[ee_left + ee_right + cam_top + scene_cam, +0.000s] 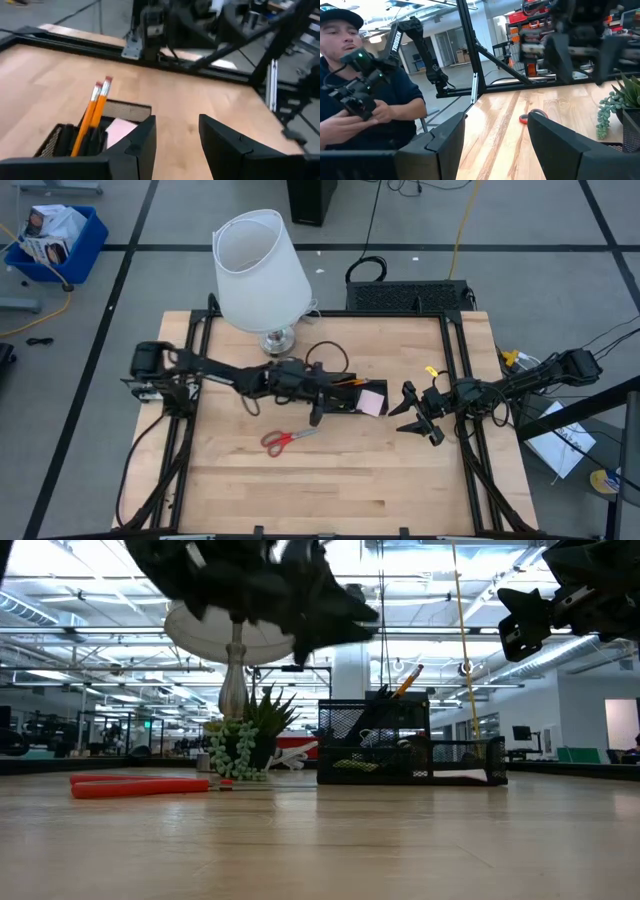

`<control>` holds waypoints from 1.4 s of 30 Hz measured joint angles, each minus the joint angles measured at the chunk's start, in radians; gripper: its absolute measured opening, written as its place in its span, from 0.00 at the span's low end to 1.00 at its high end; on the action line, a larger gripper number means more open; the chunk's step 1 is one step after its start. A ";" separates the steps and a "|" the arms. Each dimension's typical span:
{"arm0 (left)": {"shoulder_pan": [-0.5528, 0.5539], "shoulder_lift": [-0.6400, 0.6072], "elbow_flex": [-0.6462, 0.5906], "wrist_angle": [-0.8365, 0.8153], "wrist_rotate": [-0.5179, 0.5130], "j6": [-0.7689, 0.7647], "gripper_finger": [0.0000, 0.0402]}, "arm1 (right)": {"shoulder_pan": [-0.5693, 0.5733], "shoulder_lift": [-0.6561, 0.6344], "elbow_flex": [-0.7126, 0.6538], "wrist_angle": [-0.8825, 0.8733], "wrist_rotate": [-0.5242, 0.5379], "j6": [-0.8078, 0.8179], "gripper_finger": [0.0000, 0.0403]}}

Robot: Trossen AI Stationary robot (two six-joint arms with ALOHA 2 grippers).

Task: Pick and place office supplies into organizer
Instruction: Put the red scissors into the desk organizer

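The black mesh organizer [340, 393] stands at the table's middle. Two orange pencils [92, 112] stand upright in it and a pink sticky-note pad [372, 402] lies in its right end. The red-handled scissors [285, 440] lie flat on the wood, nearer than the organizer and to its left. My left gripper [318, 412] hovers open just above the organizer's near side and holds nothing; in its wrist view [177, 135] bare table shows between the fingers. My right gripper [415, 418] is open and empty to the right of the organizer, raised off the table [560, 605].
A white-shaded lamp [260, 270] stands behind the organizer at the far edge, with a small green plant [245, 745] by its base. The wooden table [330, 480] has bare room along its near half. A person [365, 95] holding a controller sits beyond the table.
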 joint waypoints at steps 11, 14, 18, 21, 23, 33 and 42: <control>-0.216 -0.168 0.000 -0.610 -0.213 -0.381 0.38 | 0.000 0.000 0.000 0.000 0.000 0.000 0.52; -0.293 -0.171 -0.002 -0.822 -0.212 -0.414 0.38 | 0.000 0.000 0.000 0.000 0.000 0.000 0.53; -0.390 -0.162 -0.001 -0.939 -0.300 -0.324 0.38 | 0.000 0.000 0.000 0.000 0.000 0.000 0.53; -0.443 -0.162 -0.002 -0.983 -0.391 -0.321 0.38 | 0.000 0.000 0.000 0.001 0.000 0.000 0.53; -0.470 -0.162 -0.004 -0.995 -0.433 -0.324 0.38 | 0.000 0.000 0.000 0.000 0.000 0.000 0.52; -0.452 -0.129 -0.003 -0.883 -0.501 -0.137 0.38 | 0.000 0.000 0.000 0.000 0.000 0.000 0.53; -0.309 0.005 -0.004 -0.675 -0.376 0.010 0.38 | 0.000 -0.002 0.000 -0.001 0.000 0.000 0.53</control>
